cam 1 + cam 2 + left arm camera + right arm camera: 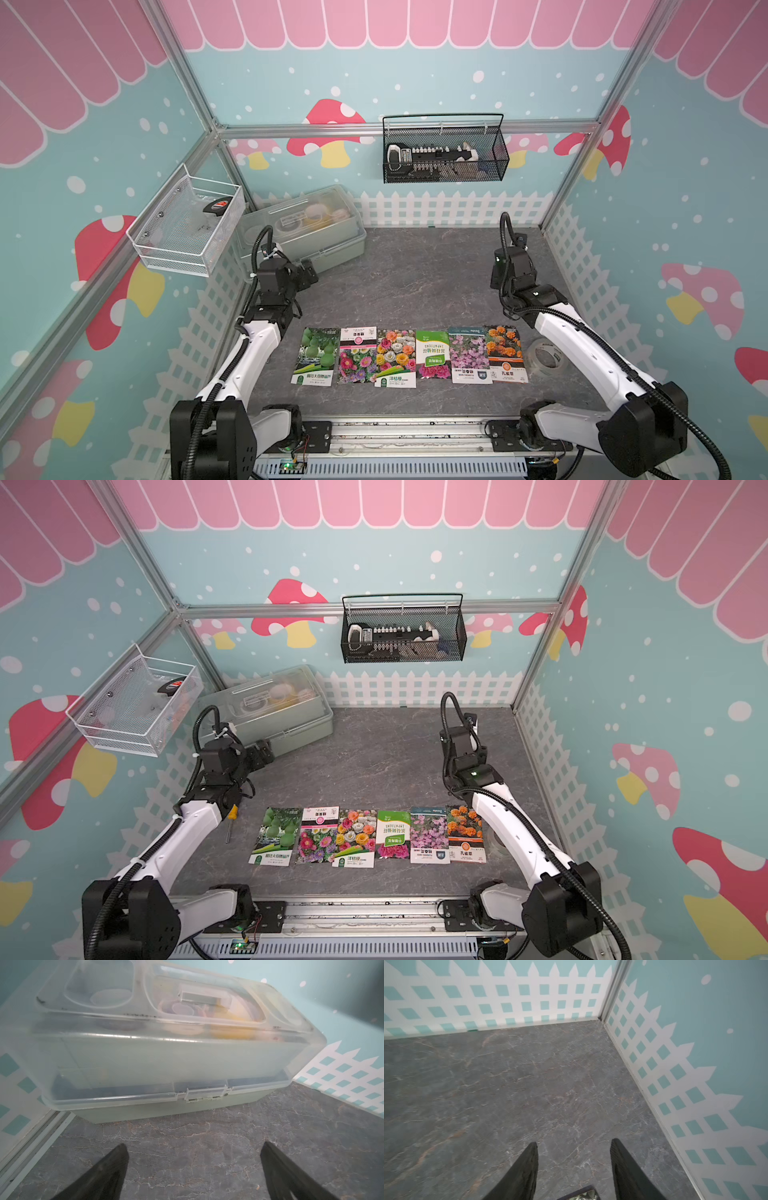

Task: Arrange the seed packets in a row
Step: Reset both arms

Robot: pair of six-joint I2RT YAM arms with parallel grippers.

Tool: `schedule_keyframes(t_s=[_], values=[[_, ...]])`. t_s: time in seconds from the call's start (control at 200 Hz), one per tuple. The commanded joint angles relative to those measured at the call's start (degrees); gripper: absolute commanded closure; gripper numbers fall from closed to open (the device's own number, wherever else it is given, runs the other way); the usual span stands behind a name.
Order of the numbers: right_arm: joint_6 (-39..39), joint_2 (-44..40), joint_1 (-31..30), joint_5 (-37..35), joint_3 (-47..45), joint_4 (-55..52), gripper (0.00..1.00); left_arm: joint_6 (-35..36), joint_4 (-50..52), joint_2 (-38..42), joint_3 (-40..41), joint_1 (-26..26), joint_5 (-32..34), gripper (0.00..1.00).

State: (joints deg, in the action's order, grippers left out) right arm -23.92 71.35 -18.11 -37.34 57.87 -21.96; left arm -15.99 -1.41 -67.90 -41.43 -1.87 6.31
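Left jaws: spread wide, nothing between them, held above bare table and facing the long side of a translucent lidded storage box. Right jaws: parted, released, nothing held, over the bare grey marbled surface and pointing toward the far right corner of the enclosure. Left arm and right arm: each bent up from the front rail, one at either end of the row, neither touching a packet. Seed packets, six, lying flat in one row across the near part of the table, well apart from both sets of jaws, long edges meeting; whether neighbours overlap or only touch cannot be told. Order from the left: green gourd packet; mixed-flower packet with a white and pink band at its far end; rose-like bloom packet; green-and-white packet with pink flowers at its near end; pale purple flower packet; orange marigold packet. Clear tape roll: flat on the table, just beside the marigold packet on its right. Yellow-handled screwdriver: left of the gourd packet, partly hidden under the left arm. White wire basket: on the left wall. Black mesh basket: on the back wall.
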Motion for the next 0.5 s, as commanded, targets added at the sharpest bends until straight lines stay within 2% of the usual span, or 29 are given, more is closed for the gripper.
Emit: schedule_keyframes(t_s=[0.0, 0.115, 0.19, 0.275, 0.39, 0.495], values=[[2.92, 2.01, 2.98, -4.76, -1.38, 3.68, 0.44, 4.77, -10.93, -1.44, 4.83, -0.82, 1.31, 0.01], [8.08, 5.27, 4.43, -9.39, -4.52, 10.56, 0.40, 7.31, -16.38, -4.25, 7.96, -1.17, 1.53, 0.01], [11.05, 6.06, 5.80, -7.11, -7.70, 15.98, 0.29, 10.00, -19.63, -5.33, 9.65, -1.26, 1.91, 0.01], [11.36, 6.49, 7.08, -6.34, -11.94, 22.10, 0.25, 10.69, -22.25, -6.70, 10.76, -1.65, 3.02, 0.01], [12.10, 7.86, 8.51, -4.99, -14.67, 27.33, 0.20, 10.12, -22.10, -7.95, 10.77, -2.07, 0.98, 0.01], [14.23, 8.05, 8.96, -4.61, -17.53, 33.05, 0.13, 9.17, -27.04, -8.60, 13.12, -2.08, -0.08, 0.01]])
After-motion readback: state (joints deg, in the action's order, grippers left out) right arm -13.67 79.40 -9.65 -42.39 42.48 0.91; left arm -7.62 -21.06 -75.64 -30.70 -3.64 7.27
